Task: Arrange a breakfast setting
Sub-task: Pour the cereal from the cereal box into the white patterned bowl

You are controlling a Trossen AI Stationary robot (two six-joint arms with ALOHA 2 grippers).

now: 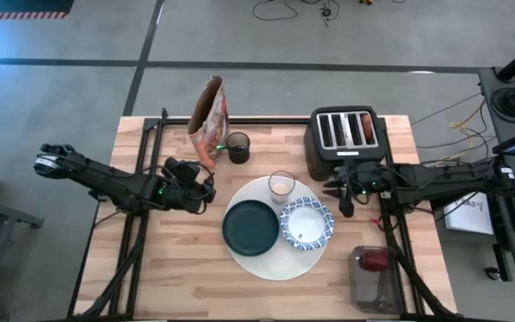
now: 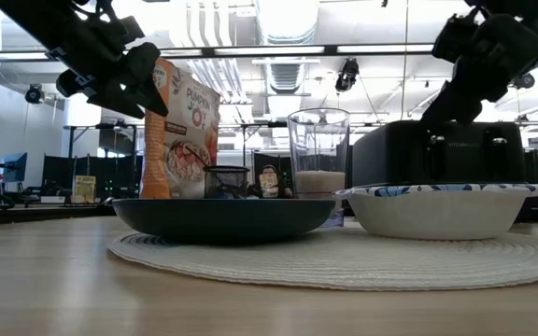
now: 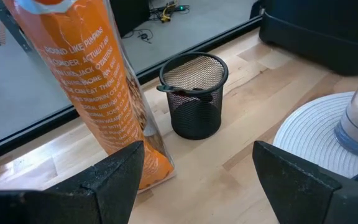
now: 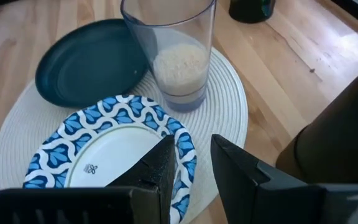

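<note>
A round white mat [image 1: 271, 259] lies mid-table. On it rest a dark green plate [image 1: 250, 225], a blue-and-white patterned bowl [image 1: 308, 224] and a clear glass [image 1: 282, 185] with a pale filling at its bottom [image 4: 179, 62]. My right gripper [image 4: 194, 155] hangs above the bowl's right rim, between bowl and toaster, its fingers a narrow gap apart with nothing between them. My left gripper [image 3: 194, 180] stands wide open left of the mat, pointing at a black mesh cup [image 3: 194, 93] and an orange cereal bag [image 3: 92, 81], touching neither.
A black four-slot toaster [image 1: 345, 134] stands at the far right with something brown in one slot [image 1: 366, 128]. A clear container [image 1: 374, 277] near the right front holds a red apple [image 1: 374, 261]. Bare wood lies in front of the mat.
</note>
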